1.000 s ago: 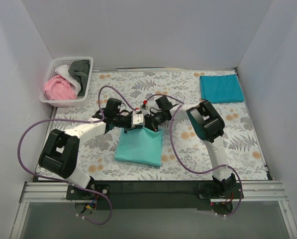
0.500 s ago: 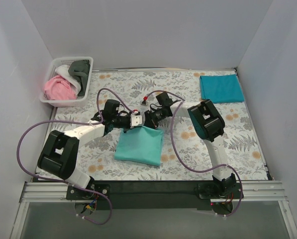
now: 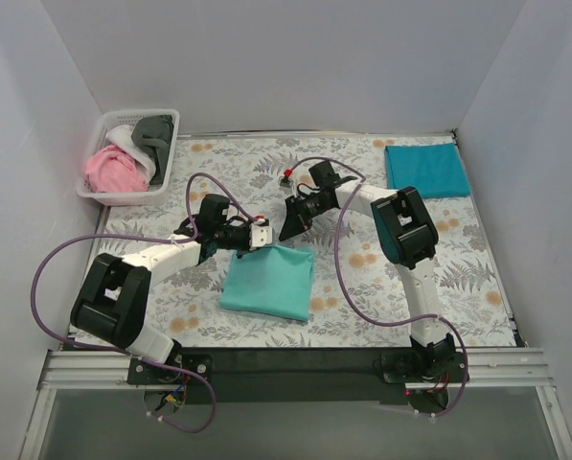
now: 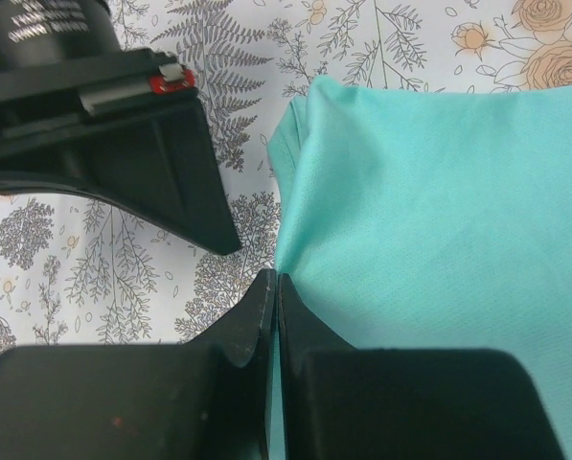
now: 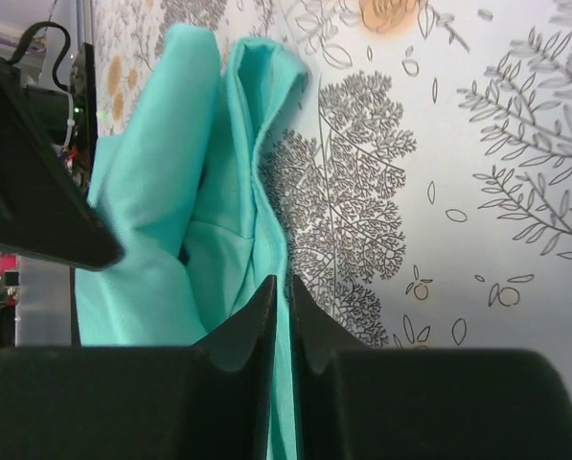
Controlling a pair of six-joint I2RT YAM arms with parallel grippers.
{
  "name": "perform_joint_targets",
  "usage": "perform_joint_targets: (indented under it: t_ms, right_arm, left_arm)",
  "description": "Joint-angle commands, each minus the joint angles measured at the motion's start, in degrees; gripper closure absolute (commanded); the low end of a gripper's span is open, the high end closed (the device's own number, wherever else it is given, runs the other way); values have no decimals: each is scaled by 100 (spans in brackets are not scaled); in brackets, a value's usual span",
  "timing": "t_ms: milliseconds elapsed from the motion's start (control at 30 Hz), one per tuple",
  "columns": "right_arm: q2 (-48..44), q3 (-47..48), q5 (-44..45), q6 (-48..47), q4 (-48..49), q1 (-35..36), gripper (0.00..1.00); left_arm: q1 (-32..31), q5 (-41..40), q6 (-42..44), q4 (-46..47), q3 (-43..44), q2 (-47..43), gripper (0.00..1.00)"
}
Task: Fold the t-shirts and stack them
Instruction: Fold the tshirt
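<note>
Fold step on mint t-shirt [image 3: 268, 280], lying as a folded rectangle near centre of counter [image 3: 458, 259], judged nearly complete. At the middle of its far edge, left gripper [image 3: 260, 237], jaws pressed together; pinch on hem not confirmable. Just beyond far edge, right gripper [image 3: 291, 222], jaws narrow, apparently empty. Folded teal t-shirt [image 3: 426, 170] at far right corner. Next, by judgement: grip both far corners, carry onto teal t-shirt, align edges.

Five t-shirts [image 3: 268, 282], one basket [image 3: 140, 114], two arms [image 3: 161, 253].
</note>
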Motion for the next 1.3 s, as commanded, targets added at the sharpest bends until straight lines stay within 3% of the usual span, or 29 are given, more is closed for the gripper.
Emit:
perform_joint_targets:
  t_ms: [0, 400, 933, 1100, 1200, 1267]
  right_arm:
    - [328, 0, -83, -205, -271, 111, 87]
    - [699, -26, -655, -223, -358, 181, 92]
    - [795, 228, -541, -232, -393, 120, 92]
    - [725, 535, -41, -179, -455, -21, 81]
    - [646, 781, 372, -170, -481, -144, 61]
    - [637, 1009, 583, -118, -499, -275, 54]
  left_arm:
    - [30, 145, 134, 51, 29, -248, 100]
    - [30, -31, -59, 999, -129, -230, 100]
    - [22, -31, 151, 1554, -244, 640, 100]
    - [22, -162, 169, 1650, -235, 877, 100]
    - [30, -110, 152, 1712, -226, 965, 100]
    - [30, -49, 125, 1703, -217, 1009, 100]
